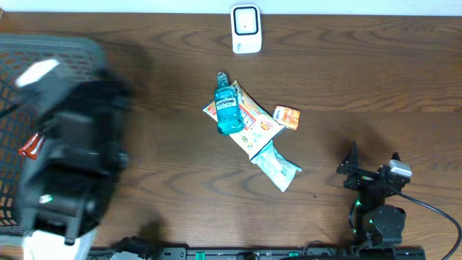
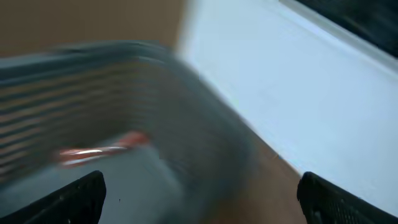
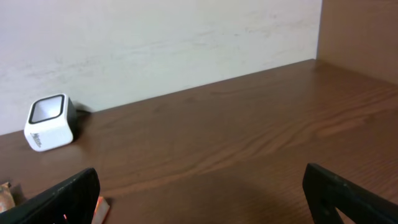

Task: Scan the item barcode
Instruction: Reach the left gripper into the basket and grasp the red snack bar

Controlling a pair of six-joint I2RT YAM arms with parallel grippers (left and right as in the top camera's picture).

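Observation:
A white barcode scanner point(image 1: 245, 29) stands at the table's far edge and also shows at the left of the right wrist view as the scanner point(image 3: 50, 122). Mid-table lie a blue mouthwash bottle point(image 1: 227, 108) on an orange snack packet point(image 1: 253, 119), a small orange box point(image 1: 287, 117) and a pale wipes pack point(image 1: 277, 166). My left arm point(image 1: 72, 159) is a dark blur over the grey basket point(image 1: 50, 47). The left gripper point(image 2: 199, 193) is open and holds nothing, above the basket's inside. My right gripper point(image 1: 372, 162) rests open at the near right, empty.
A red-and-white item point(image 2: 102, 149) lies in the basket point(image 2: 93, 81), seen blurred; the same red item point(image 1: 30, 146) shows overhead. A white wall point(image 3: 161, 43) backs the table. Bare wood point(image 3: 249, 143) lies ahead of the right gripper point(image 3: 199, 186).

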